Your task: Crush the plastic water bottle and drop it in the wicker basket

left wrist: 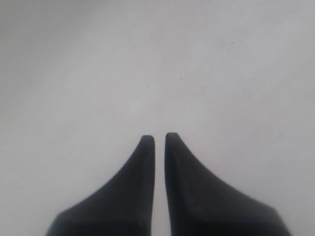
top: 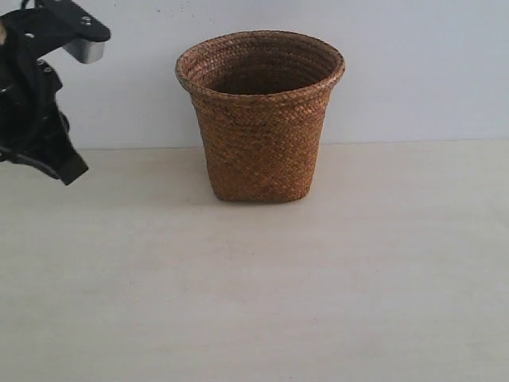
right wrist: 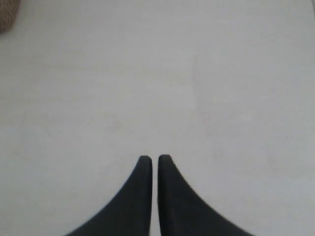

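Left gripper [left wrist: 159, 140] and right gripper [right wrist: 151, 160] clench nothing; the unseen plastic water bottle is likely inside the wicker basket [top: 258, 147] by the counter's [top: 334, 286] back edge.

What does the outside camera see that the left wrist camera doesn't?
Only the exterior view shows the wicker basket, upright on the table, with the left arm at the picture's left edge. Only the left wrist view shows the left gripper close up, its dark fingers nearly together, holding nothing. Both show a plain pale surface, and neither shows the plastic water bottle.
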